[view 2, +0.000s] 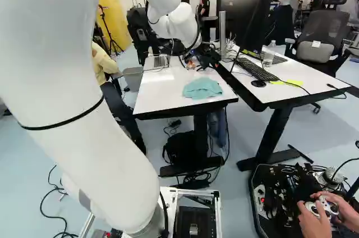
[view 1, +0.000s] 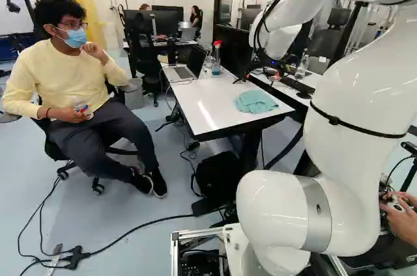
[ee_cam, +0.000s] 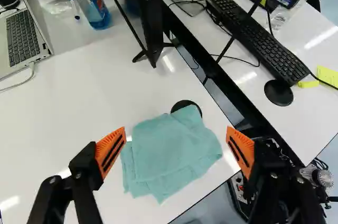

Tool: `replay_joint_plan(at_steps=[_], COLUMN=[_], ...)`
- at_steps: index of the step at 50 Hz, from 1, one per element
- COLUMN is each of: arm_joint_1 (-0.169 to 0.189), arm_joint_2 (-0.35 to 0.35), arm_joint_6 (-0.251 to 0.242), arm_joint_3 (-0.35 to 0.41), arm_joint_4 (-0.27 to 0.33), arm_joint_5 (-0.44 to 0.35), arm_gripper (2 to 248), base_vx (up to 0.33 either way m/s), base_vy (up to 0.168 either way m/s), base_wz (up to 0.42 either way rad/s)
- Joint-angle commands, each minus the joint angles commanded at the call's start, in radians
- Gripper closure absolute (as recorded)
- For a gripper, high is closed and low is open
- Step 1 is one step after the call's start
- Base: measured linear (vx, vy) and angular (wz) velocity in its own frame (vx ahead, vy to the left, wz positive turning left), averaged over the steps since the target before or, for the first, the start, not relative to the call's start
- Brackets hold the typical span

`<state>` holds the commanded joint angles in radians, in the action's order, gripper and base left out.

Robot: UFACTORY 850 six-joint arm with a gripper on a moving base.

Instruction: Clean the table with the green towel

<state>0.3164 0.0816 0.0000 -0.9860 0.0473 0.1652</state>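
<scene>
Gripper: my black gripper (view 2: 207, 60) is released, its two fingers wide apart, nothing grasped; the orange pads (ee_cam: 110, 151) face each other across a broad gap.
Green towel: it lies on the white table (view 1: 208, 103) near a corner at the end closest to my base. From the wrist I see the towel (ee_cam: 174, 152) ahead of the gripper, in the space framed by the fingers, folded over itself in loose layers, with a couple of corners poking out.
Contact: none that I can see; both base views show the gripper apart from the cloth.
Black disc: a dark round thing (ee_cam: 185, 105) peeks out at the towel's edge; the cloth hides part of it.
Rest of that table: an open laptop (view 1: 177, 73), a spray bottle (ee_cam: 97, 7) and a black monitor (view 1: 231, 48) on its stand, the monitor between the towel and the bottle.
Neighbouring table: a black keyboard (ee_cam: 256, 39), with a mouse (ee_cam: 278, 92) near one end and yellow notes (ee_cam: 327, 76) just beside the mouse.
</scene>
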Motion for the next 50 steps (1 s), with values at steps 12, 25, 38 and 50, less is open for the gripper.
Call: replay_joint_plan(at_steps=[12, 25, 38, 50], arm_joint_1=[-0.003, -0.011, -0.026, -0.044], arm_joint_2=[-0.003, -0.013, -0.029, -0.050], arm_joint_6=[0.000, 0.000, 0.000, 0.000], arm_joint_3=[0.008, 0.032, 0.073, 0.125], arm_joint_4=[0.000, -0.002, -0.004, -0.007], arm_joint_5=[-0.009, -0.037, -0.084, -0.144], arm_gripper=[3, 3, 3, 3], base_vx=[0.000, 0.000, 0.000, 0.000], base_vy=[0.000, 0.000, 0.000, 0.000], base_wz=[0.000, 0.000, 0.000, 0.000])
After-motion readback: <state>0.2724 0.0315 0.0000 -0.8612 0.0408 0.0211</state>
